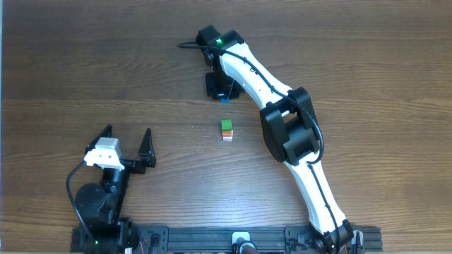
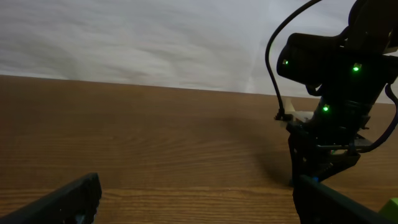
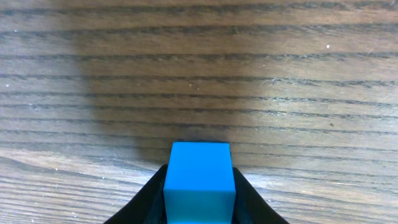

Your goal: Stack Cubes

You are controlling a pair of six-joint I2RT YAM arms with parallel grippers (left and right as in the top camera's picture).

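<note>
Partway: green-on-red stack [image 1: 226, 130] done at worktop [image 1: 70, 70] ctr; right tool [image 3: 200, 199] clamped on blue cube [image 3: 199, 171], not yet placed; left tool [image 1: 128, 132] apart.

The small blue plastic cube [image 3: 199, 177] is cut off by the right wrist view's bottom edge, and the fingers [image 3: 152, 196] of the black right hand [image 1: 223, 94] cover its flanks. From above only a blue sliver shows under that hand. The green cube [image 2: 392, 207] is clipped at the left wrist view's corner, and in the top view the lower cubes [image 1: 227, 136] beneath it are slivers too small to count
</note>
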